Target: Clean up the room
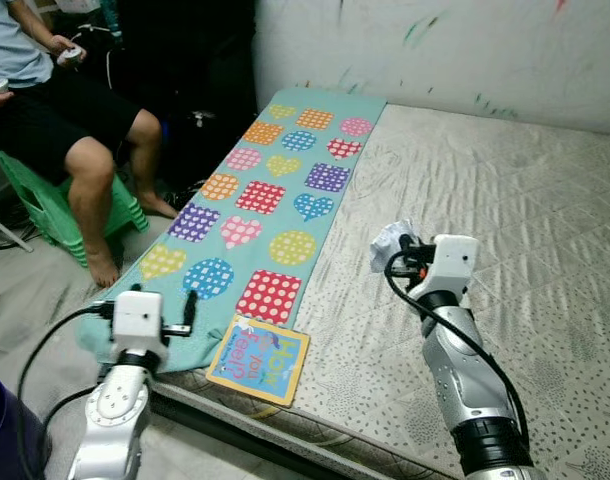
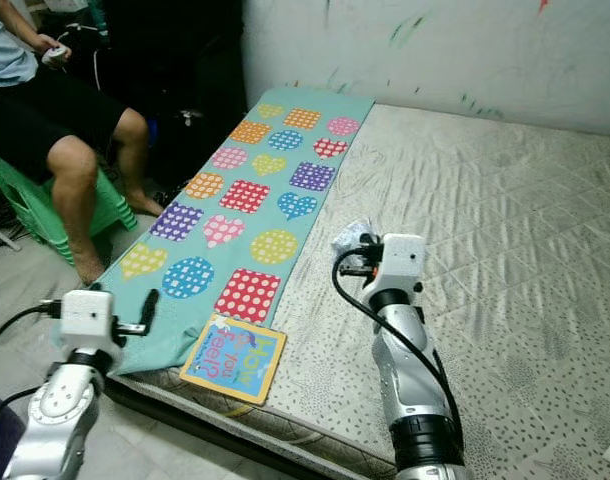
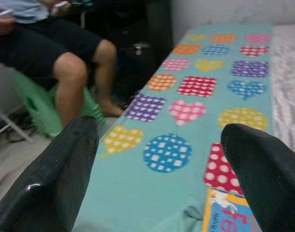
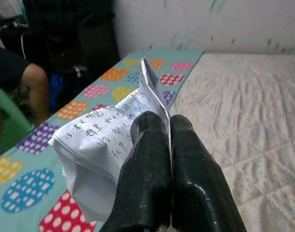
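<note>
Paper (image 4: pixel 96 145) pinched in right end effector (image 4: pixel 169 126).

The crumpled paper (image 4: pixel 96 145) is white, bearing handwritten characters. It is pinched between the closed fingers of the right gripper (image 4: pixel 169 126) and held above the quilted mattress (image 1: pixel 505 220), beside the patterned mat (image 1: pixel 275 200).

A thin, square, blue and yellow picture book (image 1: pixel 259 360) lies at the foot of the mattress; its cover reads "How" and "Feel?", with smaller words between them too small to read. A crumpled white sheet of paper (image 4: pixel 101 150), pinched between the closed black fingers of the right gripper (image 4: pixel 169 126), carries handwritten characters starting with the numeral "3"; the remainder is illegible.
</note>
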You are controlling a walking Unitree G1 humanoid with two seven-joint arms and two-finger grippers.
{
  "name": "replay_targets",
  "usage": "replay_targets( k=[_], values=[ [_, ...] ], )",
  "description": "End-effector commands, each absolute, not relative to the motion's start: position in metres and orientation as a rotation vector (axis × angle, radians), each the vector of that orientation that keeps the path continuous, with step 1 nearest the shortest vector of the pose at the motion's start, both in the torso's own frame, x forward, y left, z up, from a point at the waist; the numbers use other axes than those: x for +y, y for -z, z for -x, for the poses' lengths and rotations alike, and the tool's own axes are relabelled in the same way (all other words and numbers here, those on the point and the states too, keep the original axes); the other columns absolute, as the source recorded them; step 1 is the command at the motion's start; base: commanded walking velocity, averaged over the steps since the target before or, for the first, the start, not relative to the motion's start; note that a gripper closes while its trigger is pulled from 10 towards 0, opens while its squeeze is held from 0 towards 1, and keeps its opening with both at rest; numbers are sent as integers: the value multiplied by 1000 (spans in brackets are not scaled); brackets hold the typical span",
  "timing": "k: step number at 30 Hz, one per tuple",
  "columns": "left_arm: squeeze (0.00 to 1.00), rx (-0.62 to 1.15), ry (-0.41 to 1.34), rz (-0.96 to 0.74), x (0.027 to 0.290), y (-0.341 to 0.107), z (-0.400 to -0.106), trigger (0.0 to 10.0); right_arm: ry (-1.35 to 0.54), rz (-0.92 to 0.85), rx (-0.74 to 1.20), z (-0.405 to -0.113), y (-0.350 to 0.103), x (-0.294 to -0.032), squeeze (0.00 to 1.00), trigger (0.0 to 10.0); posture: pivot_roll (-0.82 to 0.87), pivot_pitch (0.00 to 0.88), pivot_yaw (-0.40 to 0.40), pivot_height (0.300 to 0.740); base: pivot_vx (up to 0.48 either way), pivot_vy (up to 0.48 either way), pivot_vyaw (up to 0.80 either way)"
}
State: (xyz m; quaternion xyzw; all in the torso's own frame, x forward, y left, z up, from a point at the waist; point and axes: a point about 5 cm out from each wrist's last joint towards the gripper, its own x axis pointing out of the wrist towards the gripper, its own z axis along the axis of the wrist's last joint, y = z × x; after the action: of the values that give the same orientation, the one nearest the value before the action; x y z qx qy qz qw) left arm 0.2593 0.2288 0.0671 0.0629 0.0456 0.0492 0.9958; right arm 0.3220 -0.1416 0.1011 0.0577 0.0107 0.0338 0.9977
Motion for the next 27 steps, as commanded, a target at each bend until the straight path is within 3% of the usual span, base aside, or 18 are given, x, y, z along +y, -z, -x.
replay_targets(
  k=[1,16,27],
  values=[
    [0,96,-127,-117,236,-69,-259,10000,-64,-109,25,-325,-101,-142,0,10000,-90,0,36,740,0,0,0],
    [0,92,-40,-59,212,-70,-271,10000,-50,-36,34,-312,-98,-157,0,10000,-158,0,35,740,0,0,0],
    [0,100,-8,-66,202,-69,-271,10000,-107,-1,11,-311,-103,-153,0,10000,-161,0,33,740,0,0,800]
  ],
)
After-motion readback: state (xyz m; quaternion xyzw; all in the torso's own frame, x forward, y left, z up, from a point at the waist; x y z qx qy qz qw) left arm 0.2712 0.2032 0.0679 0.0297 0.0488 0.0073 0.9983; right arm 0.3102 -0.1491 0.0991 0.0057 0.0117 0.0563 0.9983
